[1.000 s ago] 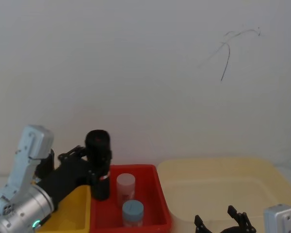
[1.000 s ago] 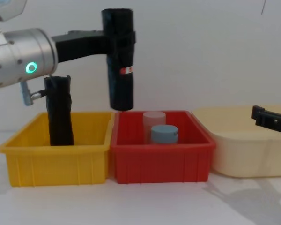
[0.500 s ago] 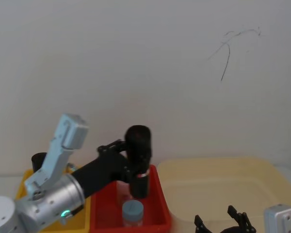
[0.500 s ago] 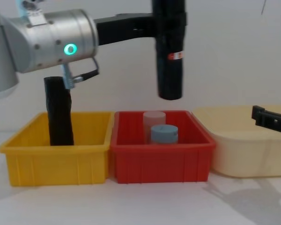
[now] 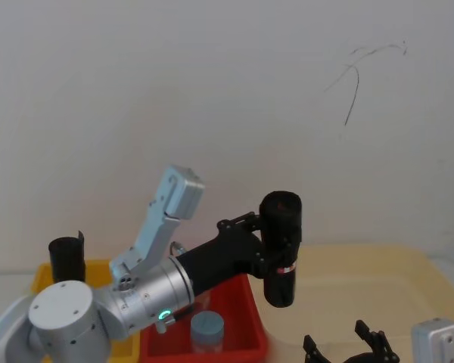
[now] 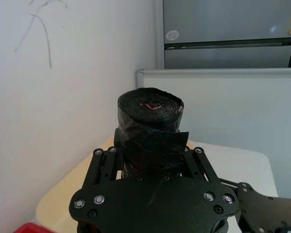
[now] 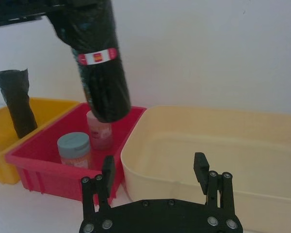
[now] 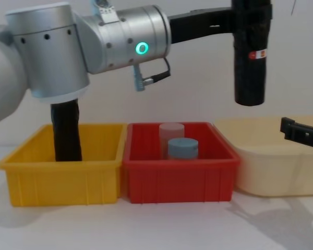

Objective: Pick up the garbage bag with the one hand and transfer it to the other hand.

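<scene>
The garbage bag [image 5: 281,276], a tall black roll with a red-and-white label, hangs upright in the air. My left gripper [image 5: 275,233], on the silver arm with the green ring light, is shut on its upper part. In the chest view the garbage bag [image 8: 250,78] hovers over the seam between the red bin and the cream tub. My right gripper [image 7: 154,166] sits low at the front right, open, with nothing between its fingers. From the right wrist view the garbage bag [image 7: 105,92] hangs ahead of that gripper and higher up.
A yellow bin [image 8: 62,179] holds a plain crinkled black roll [image 8: 67,133]. The red bin [image 8: 180,182] holds a pale cup [image 8: 171,130] and a blue-lidded jar [image 8: 183,148]. A wide cream tub [image 8: 274,166] stands to the right, with the right gripper [image 8: 301,134] beside it.
My left arm has swung right, carrying the garbage bag from over the yellow and red bins to over the edge of the cream tub. The right gripper has stayed put.
</scene>
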